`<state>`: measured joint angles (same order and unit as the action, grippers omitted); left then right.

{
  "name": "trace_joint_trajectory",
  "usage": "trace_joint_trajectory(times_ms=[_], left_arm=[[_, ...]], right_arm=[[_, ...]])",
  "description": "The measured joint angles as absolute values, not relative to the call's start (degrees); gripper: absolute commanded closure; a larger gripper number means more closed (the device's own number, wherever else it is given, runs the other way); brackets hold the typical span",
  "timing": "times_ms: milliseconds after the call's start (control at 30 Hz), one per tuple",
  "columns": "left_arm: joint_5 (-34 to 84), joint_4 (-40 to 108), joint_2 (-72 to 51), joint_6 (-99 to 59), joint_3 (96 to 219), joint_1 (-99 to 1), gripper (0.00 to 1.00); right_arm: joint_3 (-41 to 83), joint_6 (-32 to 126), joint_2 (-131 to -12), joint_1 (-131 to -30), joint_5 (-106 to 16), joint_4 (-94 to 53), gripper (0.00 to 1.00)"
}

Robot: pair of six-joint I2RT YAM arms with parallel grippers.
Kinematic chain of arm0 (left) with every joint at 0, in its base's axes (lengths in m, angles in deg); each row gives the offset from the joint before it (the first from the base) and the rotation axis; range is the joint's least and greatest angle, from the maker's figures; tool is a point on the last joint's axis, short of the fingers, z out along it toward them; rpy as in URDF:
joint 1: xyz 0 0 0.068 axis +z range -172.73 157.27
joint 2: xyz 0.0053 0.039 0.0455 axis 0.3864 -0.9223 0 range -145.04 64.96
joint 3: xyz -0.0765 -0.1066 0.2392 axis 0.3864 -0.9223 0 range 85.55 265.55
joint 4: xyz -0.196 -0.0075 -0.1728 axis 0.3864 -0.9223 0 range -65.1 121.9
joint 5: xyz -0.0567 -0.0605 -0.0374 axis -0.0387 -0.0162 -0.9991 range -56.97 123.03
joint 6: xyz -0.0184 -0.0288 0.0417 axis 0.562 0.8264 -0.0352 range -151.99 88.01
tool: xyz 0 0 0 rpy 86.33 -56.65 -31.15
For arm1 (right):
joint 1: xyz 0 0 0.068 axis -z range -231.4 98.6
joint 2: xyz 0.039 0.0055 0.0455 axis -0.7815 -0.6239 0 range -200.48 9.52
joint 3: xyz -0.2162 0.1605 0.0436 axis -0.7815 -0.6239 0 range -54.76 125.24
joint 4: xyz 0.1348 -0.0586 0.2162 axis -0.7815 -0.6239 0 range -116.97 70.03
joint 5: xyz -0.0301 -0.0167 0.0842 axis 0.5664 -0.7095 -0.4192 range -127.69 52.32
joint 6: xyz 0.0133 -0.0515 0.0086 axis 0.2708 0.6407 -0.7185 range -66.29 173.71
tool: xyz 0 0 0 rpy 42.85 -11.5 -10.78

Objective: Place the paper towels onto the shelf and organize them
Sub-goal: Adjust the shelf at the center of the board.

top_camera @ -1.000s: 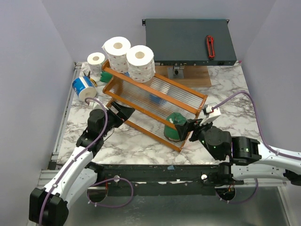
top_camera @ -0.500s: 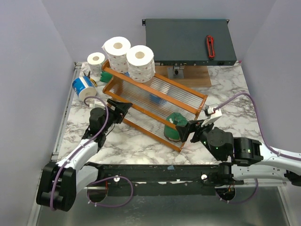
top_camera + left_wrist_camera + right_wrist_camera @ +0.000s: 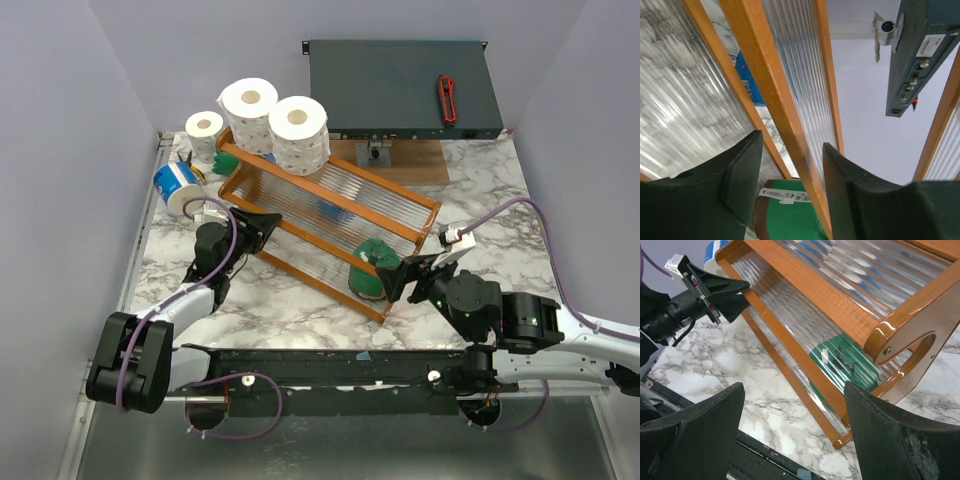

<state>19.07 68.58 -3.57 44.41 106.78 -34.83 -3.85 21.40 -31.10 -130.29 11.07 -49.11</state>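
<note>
The shelf (image 3: 360, 205) lies slanted across the marble table, with orange rails and ribbed clear plastic. My left gripper (image 3: 262, 225) is at its left end. In the left wrist view it (image 3: 792, 145) straddles an orange rail (image 3: 765, 75), open, with a gap on the left side. My right gripper (image 3: 395, 275) stands open just short of the shelf's right end, nothing between its fingers (image 3: 794, 387). A green-wrapped paper towel (image 3: 372, 268) lies inside the shelf there (image 3: 850, 362). Two big white rolls (image 3: 249, 112) (image 3: 299, 132), a small white one (image 3: 205, 130) and a blue-wrapped one (image 3: 177, 188) sit at the far left.
A dark grey metal box (image 3: 400, 88) with a red tool (image 3: 447, 98) on top stands at the back. A wooden board (image 3: 400, 160) lies in front of it. Something blue (image 3: 330, 208) shows through the shelf's plastic. Grey walls close in on both sides.
My left gripper has pushed forward onto the shelf's left end and its jaws have narrowed around the rail. The right gripper has barely shifted and stays open.
</note>
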Motion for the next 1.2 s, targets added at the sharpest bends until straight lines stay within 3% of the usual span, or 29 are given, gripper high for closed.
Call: trace_joint_trajectory(times_ms=[500, 1200], left_arm=[[17.74, 75.60, -7.44, 48.09, 106.52, -34.87, 0.99], [22.74, 86.57, -11.66, 56.39, 103.15, -43.68, 1.00]], right_arm=[[-3.59, 22.30, -32.11, -130.29, 10.85, -49.09, 0.16], [-3.26, 22.84, -33.73, -130.29, 10.94, -48.59, 0.16]])
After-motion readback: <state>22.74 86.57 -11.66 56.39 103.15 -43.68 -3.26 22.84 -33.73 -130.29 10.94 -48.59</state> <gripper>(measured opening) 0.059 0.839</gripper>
